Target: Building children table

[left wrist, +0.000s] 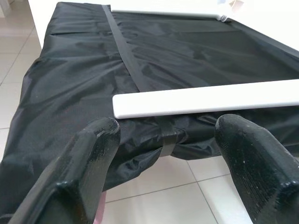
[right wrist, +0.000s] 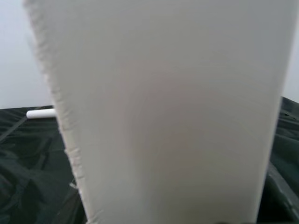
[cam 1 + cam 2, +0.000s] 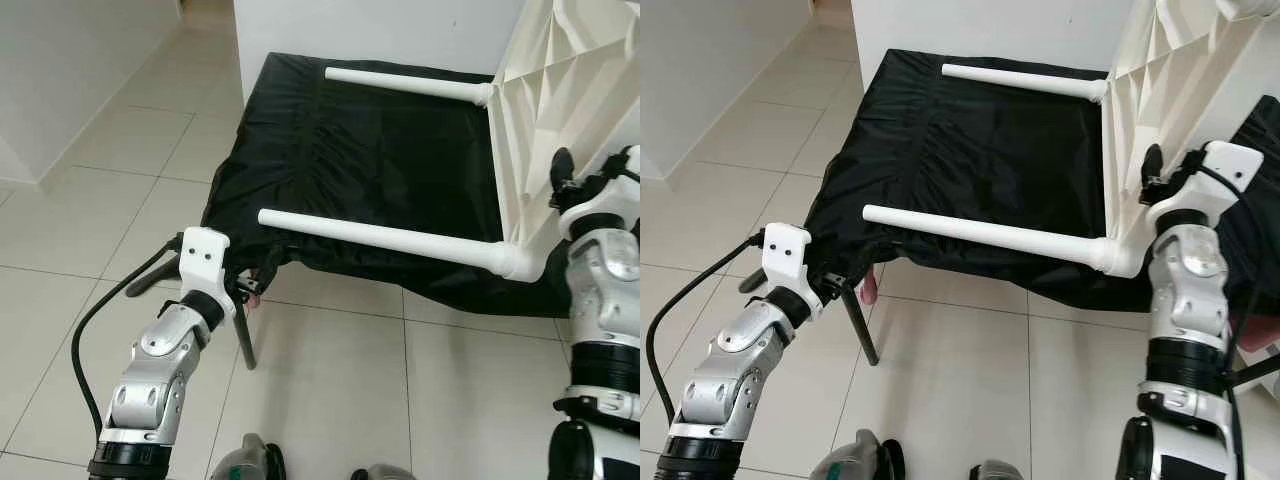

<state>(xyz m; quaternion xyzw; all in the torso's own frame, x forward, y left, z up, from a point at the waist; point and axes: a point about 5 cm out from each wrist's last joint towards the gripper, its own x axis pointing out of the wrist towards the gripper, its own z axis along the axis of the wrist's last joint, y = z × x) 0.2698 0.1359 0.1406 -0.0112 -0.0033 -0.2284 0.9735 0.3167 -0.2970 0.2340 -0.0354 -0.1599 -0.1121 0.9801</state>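
Left gripper [image 1: 163, 172] just before table leg [image 1: 210, 99].

Open black worktop [image 3: 380, 170] lies between the two white legs [image 3: 385, 238]; the tabletop panel [image 3: 560, 110] walls off three o'clock.

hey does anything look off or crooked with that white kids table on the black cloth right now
Yes. The white table top stands on its edge on the black-covered surface rather than flat, so its two fitted legs stick out sideways. The right gripper is at its edge; the open left gripper faces the near leg's free end.
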